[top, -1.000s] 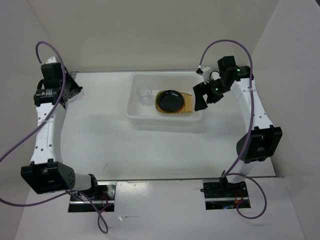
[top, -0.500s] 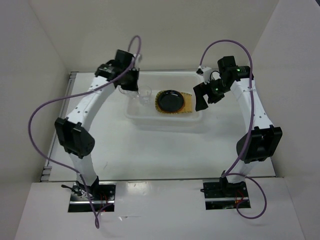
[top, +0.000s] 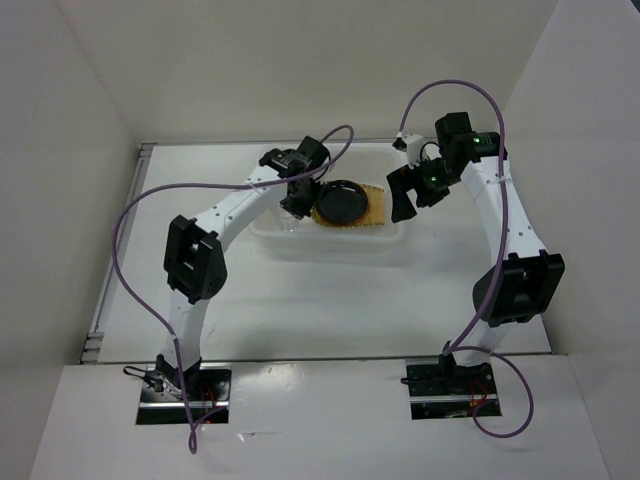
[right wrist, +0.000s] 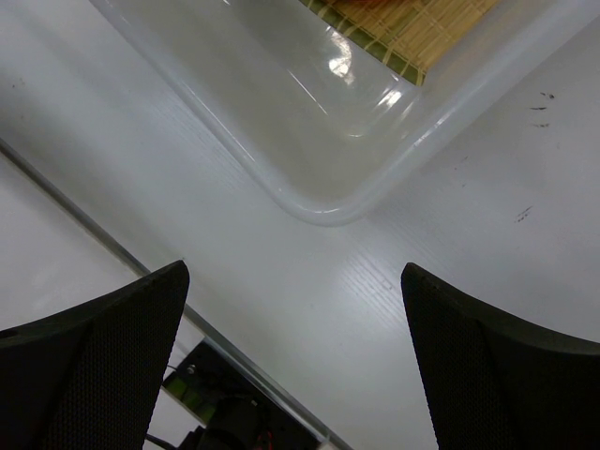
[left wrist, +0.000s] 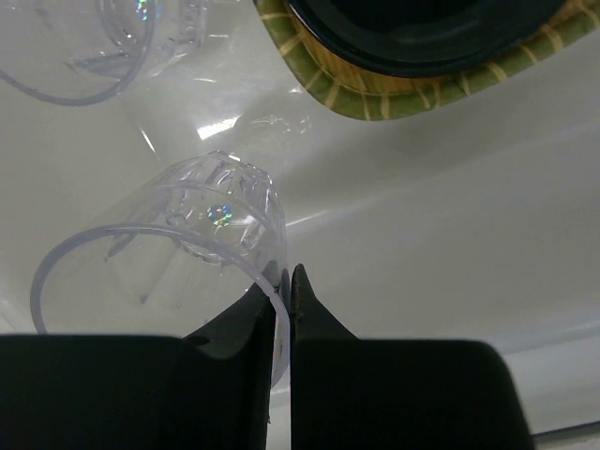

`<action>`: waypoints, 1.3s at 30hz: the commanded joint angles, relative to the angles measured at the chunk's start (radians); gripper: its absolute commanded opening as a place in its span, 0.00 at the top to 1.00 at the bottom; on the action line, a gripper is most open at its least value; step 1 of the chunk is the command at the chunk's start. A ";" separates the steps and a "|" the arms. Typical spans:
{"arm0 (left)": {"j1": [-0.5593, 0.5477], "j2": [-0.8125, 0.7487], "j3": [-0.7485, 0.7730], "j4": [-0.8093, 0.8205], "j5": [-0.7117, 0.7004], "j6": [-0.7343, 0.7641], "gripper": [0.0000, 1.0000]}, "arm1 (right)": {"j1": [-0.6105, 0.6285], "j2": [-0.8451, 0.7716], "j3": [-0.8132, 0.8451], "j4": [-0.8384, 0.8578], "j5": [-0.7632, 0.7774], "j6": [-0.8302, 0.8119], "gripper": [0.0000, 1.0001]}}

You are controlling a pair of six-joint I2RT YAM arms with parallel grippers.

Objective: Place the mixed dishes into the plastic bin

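Note:
The plastic bin (top: 385, 232) stands at the back middle of the table. Inside it the bamboo tray (top: 374, 206) lies with the black plate (top: 342, 200) on top. My left gripper (top: 294, 206) is inside the bin's left part. In the left wrist view it (left wrist: 286, 274) is shut on the rim of a clear cup (left wrist: 187, 234), which is tilted above the bin floor (left wrist: 450, 216). A second clear cup (left wrist: 94, 47) lies beyond it, beside the tray (left wrist: 375, 89) and plate (left wrist: 412, 33). My right gripper (top: 405, 195) is open and empty beside the bin's right end. The orange plate is out of view.
The right wrist view shows the bin's rounded corner (right wrist: 328, 202), a piece of the tray (right wrist: 412, 28), bare table and a metal rail (right wrist: 94, 225) at the table's edge. White walls enclose the table on three sides.
My left arm has swung from the far left of the table across to the bin and now reaches inside it. The right arm has not moved.

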 commanded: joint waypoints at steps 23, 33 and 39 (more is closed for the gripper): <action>0.063 0.161 0.164 0.066 0.011 0.023 0.75 | -0.004 -0.059 -0.031 0.011 0.000 -0.029 0.02; 0.063 0.161 0.193 0.032 -0.036 0.004 0.68 | -0.004 -0.050 -0.031 0.002 0.000 -0.038 0.02; 0.063 0.035 0.523 0.013 -0.013 -0.145 0.31 | -0.004 -0.050 -0.043 0.002 0.000 -0.038 0.02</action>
